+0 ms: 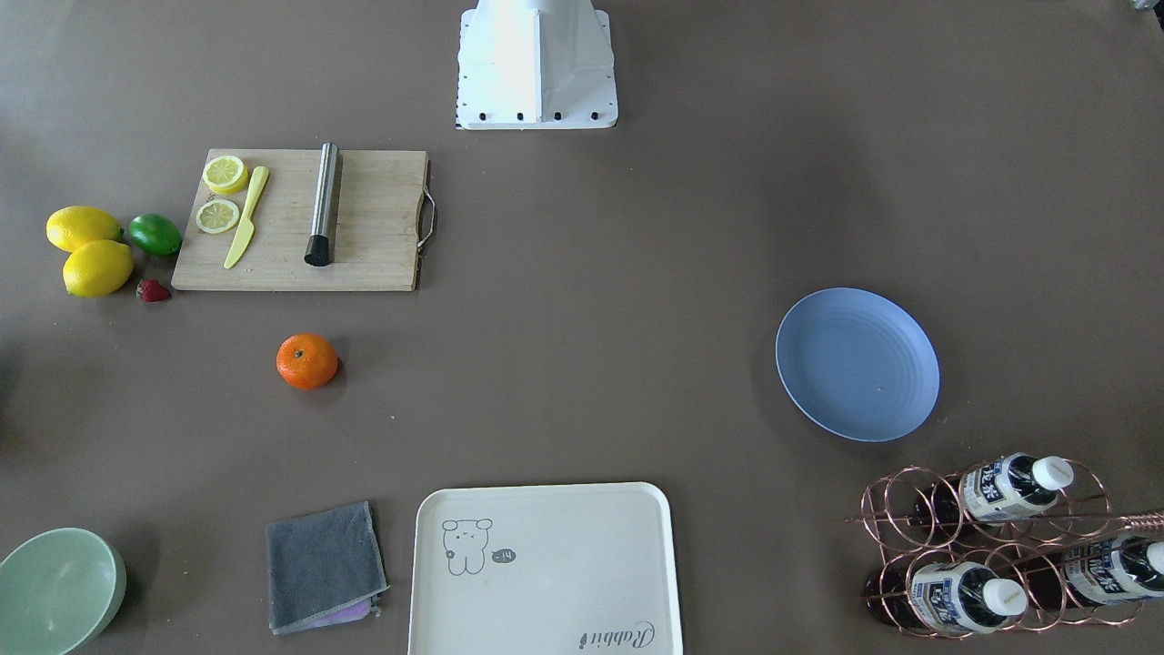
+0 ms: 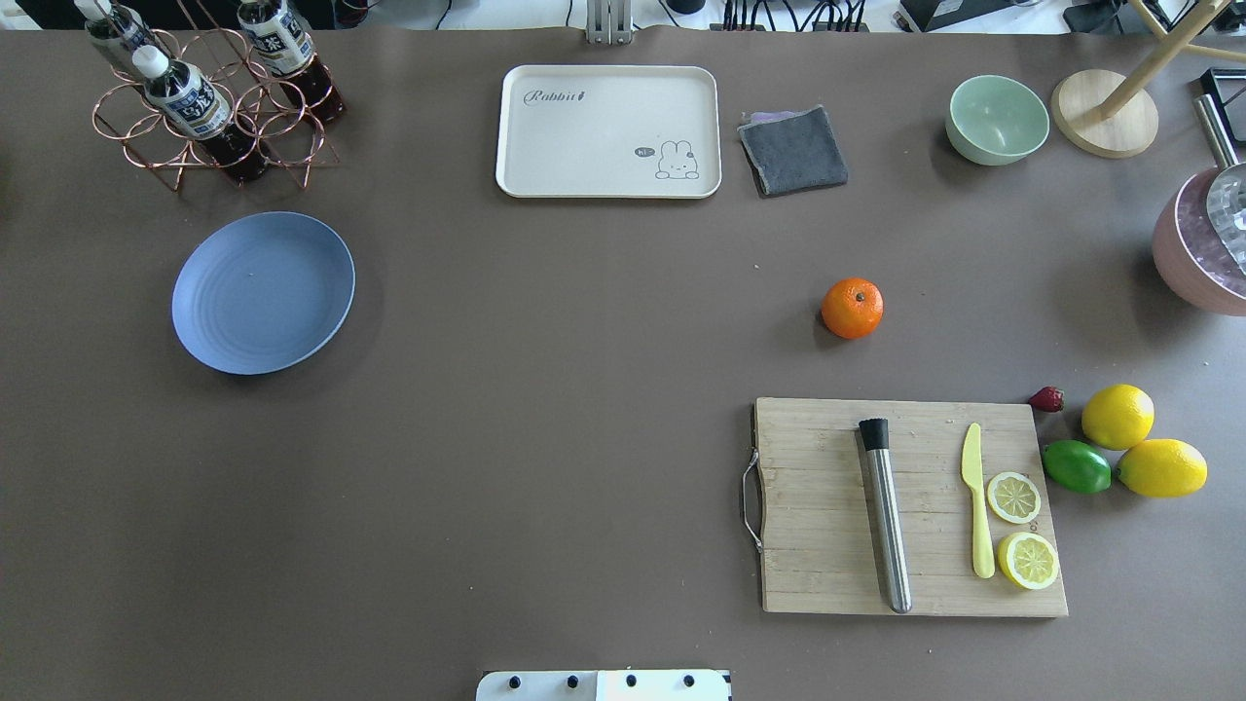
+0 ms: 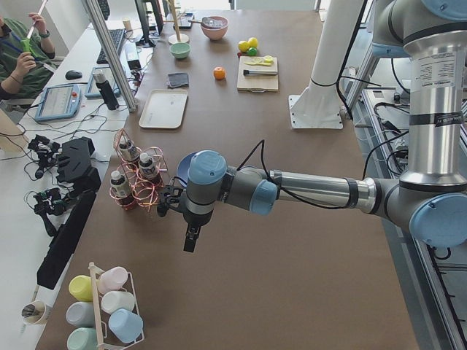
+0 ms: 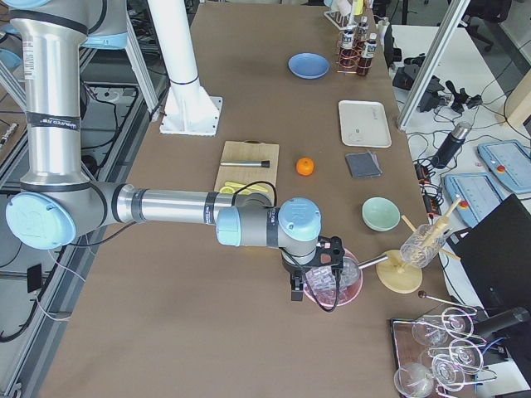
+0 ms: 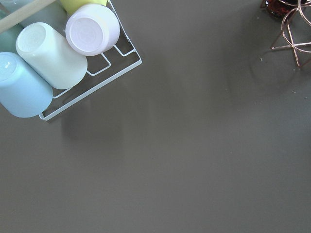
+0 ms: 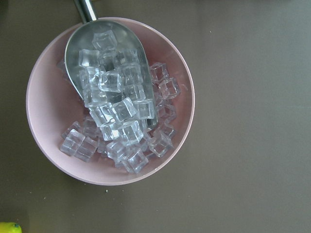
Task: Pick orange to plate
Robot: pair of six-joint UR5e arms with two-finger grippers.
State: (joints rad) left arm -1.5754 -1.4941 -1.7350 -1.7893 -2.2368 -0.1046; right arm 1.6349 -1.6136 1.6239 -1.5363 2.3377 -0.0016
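Note:
The orange [image 1: 307,361] [image 2: 852,308] rests on the brown table, just beyond the cutting board's far edge, with nothing touching it. Far across the table lies the blue plate [image 1: 857,364] [image 2: 263,292], bare. Neither gripper shows in the overhead or front views. In the exterior left view my left gripper [image 3: 191,237] hangs over the table's left end, near the bottle rack and plate [image 3: 182,166]. In the exterior right view my right gripper [image 4: 296,286] hovers above the pink ice bowl, well away from the orange [image 4: 305,167]. I cannot tell whether either is open or shut.
A wooden cutting board [image 2: 910,506] holds a steel muddler, a yellow knife and lemon slices. Lemons [image 2: 1117,416], a lime and a strawberry lie beside it. A cream tray [image 2: 608,131], grey cloth, green bowl [image 2: 997,119], copper bottle rack [image 2: 209,97], cup rack [image 5: 58,53] and ice bowl [image 6: 109,99] ring the table.

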